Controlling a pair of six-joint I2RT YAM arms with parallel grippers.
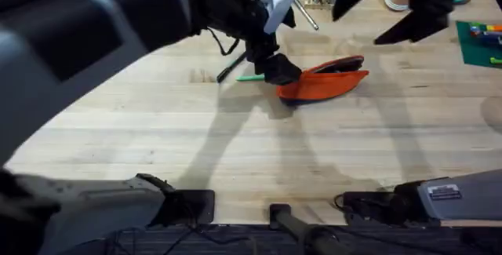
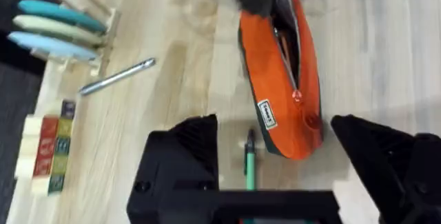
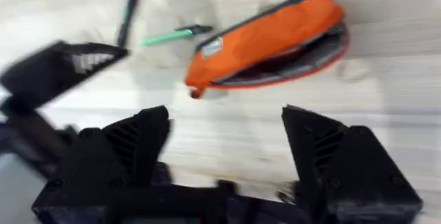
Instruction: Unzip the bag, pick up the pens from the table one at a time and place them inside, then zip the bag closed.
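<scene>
The orange bag (image 1: 325, 84) lies mid-table with its zipper open and grey lining showing (image 3: 275, 41) (image 2: 272, 79). By its left end lie the green pen (image 1: 251, 77) (image 2: 249, 165) (image 3: 169, 36) and the black pen (image 1: 230, 67) (image 3: 129, 10). A silver pen (image 1: 306, 13) (image 2: 117, 77) rests farther back. My left gripper (image 1: 273, 65) (image 2: 275, 165) hovers open over the bag's left end and the green pen, holding nothing. Behind and right of the bag, my right gripper (image 1: 384, 12) (image 3: 227, 148) hangs open and empty above the table (image 1: 235, 145).
A rack of coloured plates (image 2: 52, 27) and a stack of coloured blocks (image 2: 48, 145) stand at the back near the silver pen. A green cutting mat (image 1: 480, 43) lies at the far right. The raised left arm (image 1: 86, 27) covers the table's left back.
</scene>
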